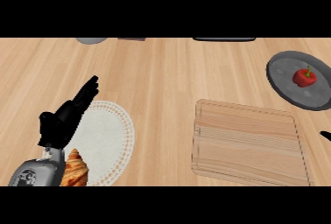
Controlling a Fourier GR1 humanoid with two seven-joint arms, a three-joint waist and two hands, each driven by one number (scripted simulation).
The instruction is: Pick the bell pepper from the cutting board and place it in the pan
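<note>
One glossy pepper (pixel 305 78) in round pan (pixel 286 89)

Low at the left, black left hand (pixel 59 122) on a grey forearm, fingers (pixel 85 94) straight, slanting up to the right. Under those fingers and to their right, round white placemat with a dotted border (pixel 113 131). Below the fingers, by the wrist, golden-brown croissant (pixel 75 168) on that placemat. Well to the right of the fingers, rectangular light-wood cutting board (pixel 249 146). Farther right, beyond fingertip level, round dark grey pan (pixel 284 83), with red bell pepper with a green stem (pixel 304 78) inside. Black sliver of the right hand (pixel 326 136) at the right edge, beside the board.
</note>
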